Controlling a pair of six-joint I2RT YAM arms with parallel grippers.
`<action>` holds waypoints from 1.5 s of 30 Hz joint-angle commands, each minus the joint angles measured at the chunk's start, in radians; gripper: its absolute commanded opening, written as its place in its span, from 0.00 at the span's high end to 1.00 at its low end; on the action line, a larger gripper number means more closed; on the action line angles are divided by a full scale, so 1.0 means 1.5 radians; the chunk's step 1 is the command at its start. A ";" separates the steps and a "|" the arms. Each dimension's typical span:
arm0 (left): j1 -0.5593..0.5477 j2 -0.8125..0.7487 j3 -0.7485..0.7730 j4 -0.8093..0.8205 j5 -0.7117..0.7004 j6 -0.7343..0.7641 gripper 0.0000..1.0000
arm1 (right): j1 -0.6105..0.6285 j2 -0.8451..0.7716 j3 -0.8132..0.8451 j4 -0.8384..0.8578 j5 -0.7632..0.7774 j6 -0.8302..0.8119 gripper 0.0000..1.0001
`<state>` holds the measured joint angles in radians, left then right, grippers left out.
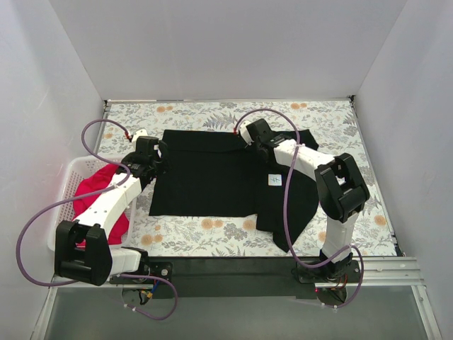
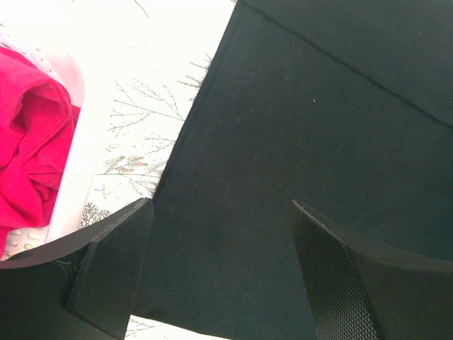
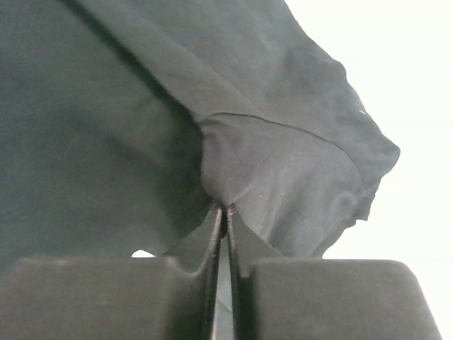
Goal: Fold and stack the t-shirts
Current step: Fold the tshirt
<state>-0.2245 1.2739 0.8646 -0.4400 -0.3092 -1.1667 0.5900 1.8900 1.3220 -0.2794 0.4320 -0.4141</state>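
The black t-shirt (image 1: 205, 177) lies spread on the floral table, its white neck label (image 1: 274, 180) showing at the right. My right gripper (image 1: 249, 136) is shut on a pinch of the black t-shirt (image 3: 283, 170) near its far edge. My left gripper (image 1: 157, 157) is open just above the shirt's left edge, the black cloth (image 2: 283, 142) between its fingers, holding nothing. The red-pink t-shirt (image 1: 99, 191) lies crumpled in the white basket at the left, also in the left wrist view (image 2: 28, 156).
The white lattice basket (image 1: 62, 202) stands at the table's left edge, partly under my left arm. The floral tablecloth (image 1: 212, 230) shows around the shirt. White walls close in the back and sides.
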 commanded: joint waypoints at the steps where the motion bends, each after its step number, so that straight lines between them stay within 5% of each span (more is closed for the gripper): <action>1: 0.000 -0.002 -0.001 0.010 0.001 0.009 0.24 | -0.006 -0.020 0.041 -0.093 -0.089 0.014 0.86; 7: 0.000 0.003 -0.002 0.010 0.007 0.009 0.24 | -0.056 -0.078 0.031 -0.102 -0.153 0.124 0.55; 11: 0.001 0.002 -0.002 0.010 0.013 0.009 0.24 | -0.145 -0.131 -0.017 -0.095 -0.204 0.240 0.50; 21: 0.000 -0.004 0.000 0.032 0.087 0.008 0.24 | -0.405 -0.240 -0.275 0.081 -0.466 0.496 0.59; 38: 0.001 0.018 -0.004 0.028 0.062 0.013 0.24 | -0.441 -0.139 -0.343 0.211 -0.558 0.547 0.65; 45: 0.000 0.019 -0.004 0.027 0.061 0.013 0.24 | -0.446 -0.173 -0.342 0.204 -0.553 0.558 0.99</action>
<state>-0.2245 1.3045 0.8608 -0.4095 -0.1993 -1.1595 -0.0734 1.6794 0.8074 0.0032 -0.3882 0.4080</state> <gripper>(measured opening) 0.763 0.048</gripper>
